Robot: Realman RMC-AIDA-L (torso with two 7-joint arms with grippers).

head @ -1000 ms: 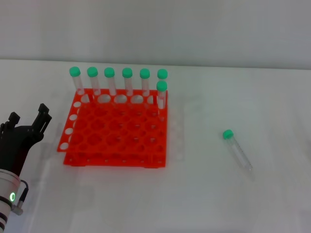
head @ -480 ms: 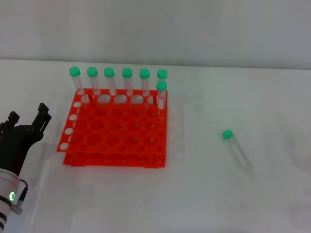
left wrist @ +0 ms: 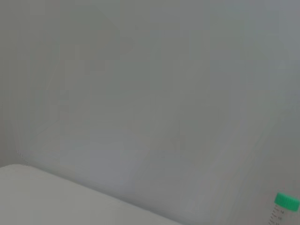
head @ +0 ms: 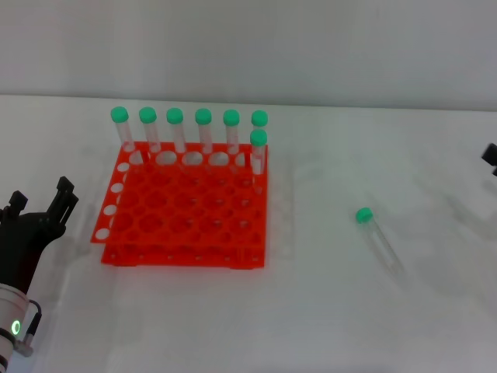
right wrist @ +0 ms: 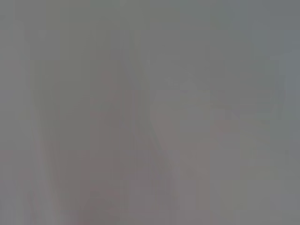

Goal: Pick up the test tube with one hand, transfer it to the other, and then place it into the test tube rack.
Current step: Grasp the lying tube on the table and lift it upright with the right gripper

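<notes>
Above the white surface (head: 326, 311), the left gripper (head: 39, 211) hovers at the near left corner, its black fingers spread apart and empty, on a silver-white arm with a small green light. At the far right edge only a black sliver of the right gripper (head: 490, 157) shows; its state cannot be told. The slim clear test tube (head: 378, 238), green-capped and tapered, lies flat right of the glossy orange-red test tube rack (head: 186, 214), where seven similar tubes (head: 203, 130) stand.

Orange-red rack (head: 186, 210); clear test tube (head: 379, 238), green cap; black left gripper (head: 35, 225); white table (head: 349, 311).
</notes>
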